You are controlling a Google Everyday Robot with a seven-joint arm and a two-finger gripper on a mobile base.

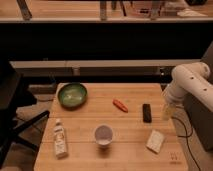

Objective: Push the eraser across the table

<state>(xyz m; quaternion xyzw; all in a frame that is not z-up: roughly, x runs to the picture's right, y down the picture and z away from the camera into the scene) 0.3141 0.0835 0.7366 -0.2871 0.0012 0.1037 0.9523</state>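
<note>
arm (192,82): white, rounded tubes | end effector (168,111): yellowish, at table (131,151) edge

One table (130,125) carries six single items: one green bowl (72,95), one orange-red carrot-like piece (119,105), one black eraser (147,112), one white cup (103,135), one pale rectangular block (155,141), one small bottle (59,138). One robot hand (167,111) is at the table's right edge, near the eraser.
</note>
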